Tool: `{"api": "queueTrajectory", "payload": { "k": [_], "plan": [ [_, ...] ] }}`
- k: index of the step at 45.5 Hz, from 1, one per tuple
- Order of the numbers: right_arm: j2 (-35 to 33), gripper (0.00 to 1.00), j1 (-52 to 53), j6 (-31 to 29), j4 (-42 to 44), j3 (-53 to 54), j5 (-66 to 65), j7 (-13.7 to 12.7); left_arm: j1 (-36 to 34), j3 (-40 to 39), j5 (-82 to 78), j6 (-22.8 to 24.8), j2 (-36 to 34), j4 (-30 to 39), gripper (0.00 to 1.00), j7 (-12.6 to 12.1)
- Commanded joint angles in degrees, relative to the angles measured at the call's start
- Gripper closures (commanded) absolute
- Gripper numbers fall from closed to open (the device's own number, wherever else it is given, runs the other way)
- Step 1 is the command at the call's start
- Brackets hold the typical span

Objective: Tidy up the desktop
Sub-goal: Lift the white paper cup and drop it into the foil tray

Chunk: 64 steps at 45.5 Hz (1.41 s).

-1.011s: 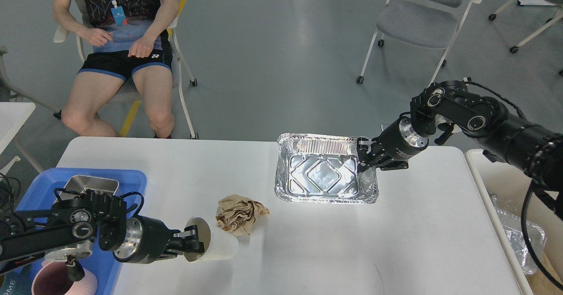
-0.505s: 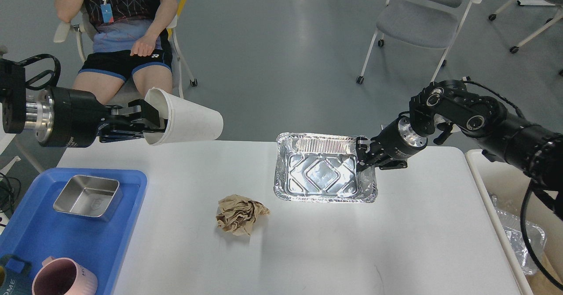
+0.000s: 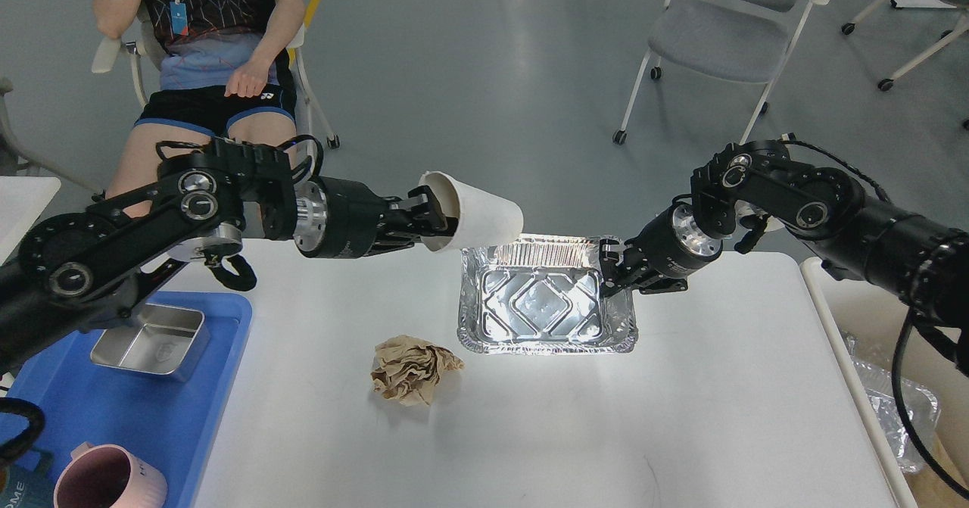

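The white desktop point(image 3: 530, 417) fills the lower view. My left gripper point(image 3: 433, 219) is shut on the rim of a white paper cup point(image 3: 477, 217), held on its side in the air just left of the foil tray's far left corner. A silver foil tray point(image 3: 545, 303) sits mid-table. My right gripper point(image 3: 610, 267) is shut on the tray's far right rim. A crumpled brown paper ball point(image 3: 412, 370) lies on the desktop, in front of the tray to the left.
A blue tray point(image 3: 113, 402) at the left holds a steel box point(image 3: 151, 340) and a pink mug point(image 3: 106, 481). A beige bin point(image 3: 870, 356) with foil trays stands at the right edge. A seated person point(image 3: 204, 61) and grey chairs point(image 3: 727, 31) are beyond the table.
My left arm lifted the cup from the desktop near the paper ball and carried it right, toward the foil tray. My right gripper slid the foil tray slightly left.
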<state>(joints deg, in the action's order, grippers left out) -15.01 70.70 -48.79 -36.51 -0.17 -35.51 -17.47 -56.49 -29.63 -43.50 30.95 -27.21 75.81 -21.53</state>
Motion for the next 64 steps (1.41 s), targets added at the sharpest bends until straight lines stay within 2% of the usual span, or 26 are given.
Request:
{"api": "queueTrajectory", "payload": {
  "k": [1, 4, 6, 8, 14, 15, 16, 26, 34, 44, 53, 58, 64],
  "plan": [
    [-0.3, 1.00, 0.1, 0.2, -0.7, 0.0, 0.0, -0.1, 0.6, 0.6, -0.7, 0.0, 6.9, -3.2, 0.98, 0.0],
    [-0.3, 1.00, 0.1, 0.2, -0.8, -0.1, 0.0, 0.0, 0.8, 1.1, -1.8, -0.2, 8.7, -3.7, 0.96, 0.0],
    [-0.3, 1.00, 0.1, 0.4, -0.8, 0.0, 0.0, 0.0, 1.0, 1.4, -2.6, -0.5, 9.5, -4.4, 0.89, 0.0],
    [-0.3, 1.00, 0.1, 0.5, -0.8, -0.1, 0.0, -0.1, 1.7, 1.4, -2.8, -1.3, 10.2, -5.2, 0.76, 0.0],
    [-0.3, 1.00, 0.1, 0.5, -0.8, 0.0, 0.0, 0.0, 2.5, 1.6, -2.8, -5.8, 11.3, -6.6, 0.26, 0.2],
    [-0.3, 1.00, 0.1, 0.5, -0.8, 0.0, 0.0, 0.0, 2.5, 1.6, -2.8, -5.8, 11.3, -6.6, 0.26, 0.2],
    [-0.3, 1.00, 0.1, 0.5, -0.8, -0.1, 0.0, 0.0, 2.6, 1.5, -2.8, -6.3, 11.3, -6.6, 0.17, 0.3],
    [-0.2, 1.00, 0.1, 0.5, -0.8, -0.1, 0.0, 0.0, 1.9, 1.5, -2.6, -6.1, 11.2, -6.3, 0.06, 0.3],
    [-0.3, 1.00, 0.1, 0.5, -0.7, -0.1, 0.0, 0.0, 1.0, 1.6, -2.4, -5.7, 7.9, -2.9, 0.05, 0.3],
    [-0.2, 1.00, -0.3, 1.0, -0.7, 0.0, 0.0, 0.1, 2.4, 1.7, -2.2, -5.7, -6.0, 7.6, 0.05, 0.3],
    [-0.1, 1.00, -0.5, 1.2, -0.8, 0.4, 0.2, 0.1, 6.9, 1.7, -1.8, -5.0, -23.8, 16.7, 0.05, 1.0],
    [0.0, 1.00, -0.5, 1.2, -0.7, 0.4, 0.2, 0.1, 10.1, 1.4, -1.8, -2.6, -33.5, 18.4, 0.05, 1.1],
    [0.4, 1.00, -0.6, 1.2, -0.7, 0.4, 0.1, 0.1, 10.6, 1.5, -1.8, -0.5, -41.1, 18.4, 0.06, 1.1]
  ]
}}
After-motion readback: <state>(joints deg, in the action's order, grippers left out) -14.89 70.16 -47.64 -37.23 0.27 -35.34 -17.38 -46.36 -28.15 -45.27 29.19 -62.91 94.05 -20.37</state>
